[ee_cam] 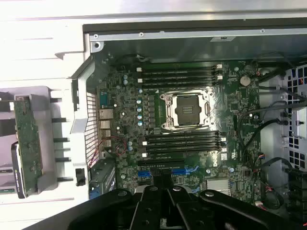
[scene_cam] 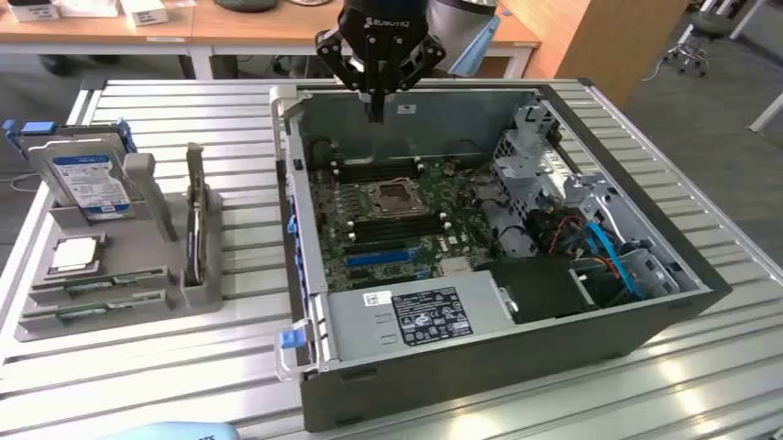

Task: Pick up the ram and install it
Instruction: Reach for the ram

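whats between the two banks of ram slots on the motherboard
The CPU socket sits between the ram slots, shown plainly in the wrist view.

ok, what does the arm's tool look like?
The tool is all black: a blocky body with white lettering on its front and jointed link bars either side. The wrist view shows round pivot pins on those links.

The ram is a long, thin green stick with dark chips. It stands on its long edge in a slot of the grey holder on the desk, near the exterior view's left edge. A twin stick stands just beside it; I cannot tell which one is meant.
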{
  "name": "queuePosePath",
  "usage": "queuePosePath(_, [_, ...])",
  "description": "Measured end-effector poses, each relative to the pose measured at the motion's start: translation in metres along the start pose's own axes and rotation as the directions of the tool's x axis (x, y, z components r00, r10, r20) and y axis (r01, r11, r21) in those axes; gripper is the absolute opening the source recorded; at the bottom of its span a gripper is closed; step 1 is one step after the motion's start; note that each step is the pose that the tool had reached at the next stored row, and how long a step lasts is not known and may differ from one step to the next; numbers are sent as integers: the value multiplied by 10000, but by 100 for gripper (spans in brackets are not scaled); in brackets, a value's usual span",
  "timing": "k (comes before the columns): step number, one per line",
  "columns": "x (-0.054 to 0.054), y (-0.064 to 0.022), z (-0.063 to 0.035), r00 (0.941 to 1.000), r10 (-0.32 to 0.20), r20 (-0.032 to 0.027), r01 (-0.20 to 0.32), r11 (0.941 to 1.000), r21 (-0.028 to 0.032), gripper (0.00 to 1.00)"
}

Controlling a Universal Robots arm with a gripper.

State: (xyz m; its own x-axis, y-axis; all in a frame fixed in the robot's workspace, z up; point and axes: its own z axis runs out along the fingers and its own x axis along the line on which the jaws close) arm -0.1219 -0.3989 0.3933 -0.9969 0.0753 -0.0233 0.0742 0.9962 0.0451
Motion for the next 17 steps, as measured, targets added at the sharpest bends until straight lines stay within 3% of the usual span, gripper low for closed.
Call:
queuePosePath(9, [4,0,0,10000,0,0,0,10000,0,10])
queuePosePath(17, [76,-6,-2,10000,1,0,-1,10000,0,10])
